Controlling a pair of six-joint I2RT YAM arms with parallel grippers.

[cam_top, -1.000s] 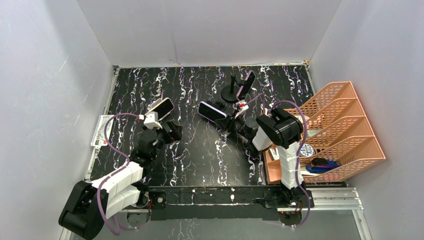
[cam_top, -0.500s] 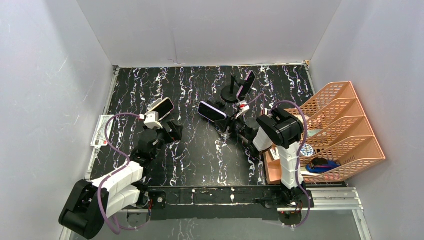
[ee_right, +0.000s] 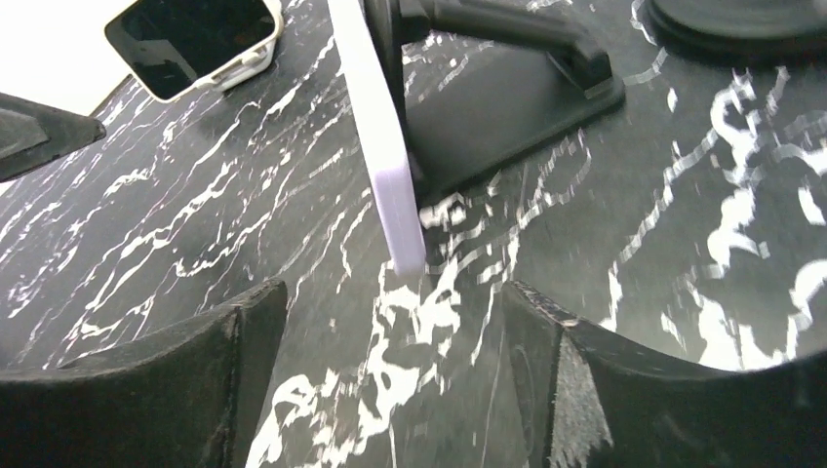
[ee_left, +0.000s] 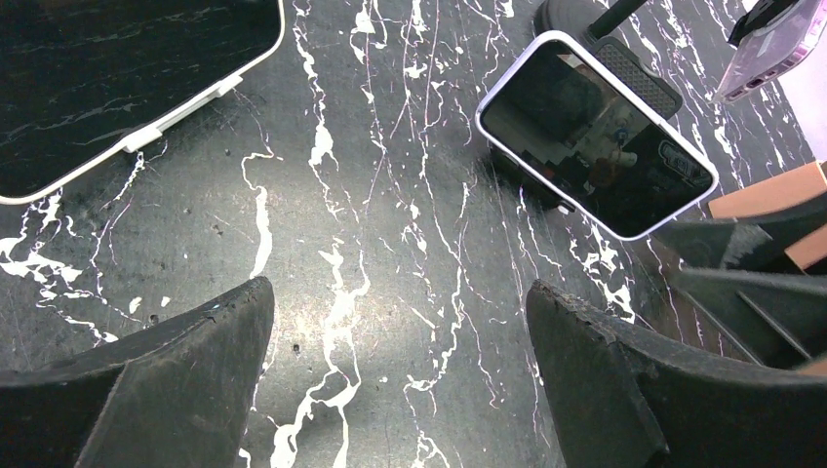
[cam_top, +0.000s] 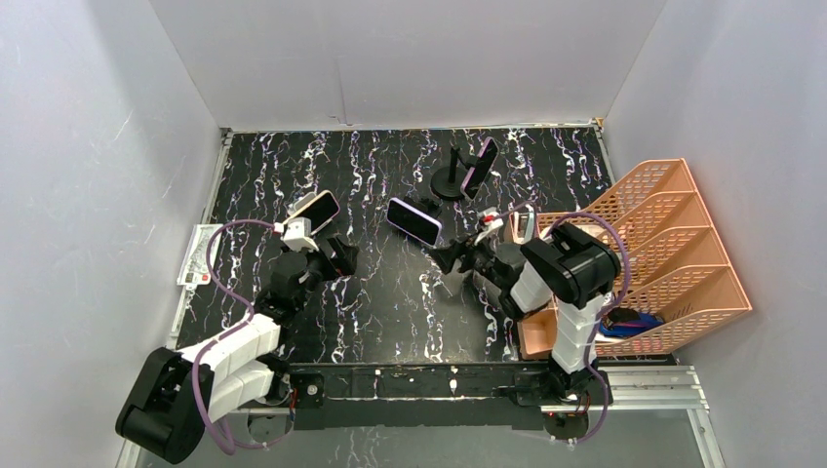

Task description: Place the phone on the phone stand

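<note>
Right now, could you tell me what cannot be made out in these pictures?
Left wrist: the white-rimmed black phone at top left is cut by the frame, its support hidden beneath.
Right wrist: the lilac-cased middle phone shows edge-on, screen unseen; the round black base is cut off.
Top: the orange plastic tray's contents are too small.

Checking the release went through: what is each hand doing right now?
Left hand: open, empty.
Right hand: open, empty; phone ahead, untouched.

Robot lab test cell (white panel walls (cam_top: pixel 410 58) around a black marbled table (cam_top: pixel 390 292))
</note>
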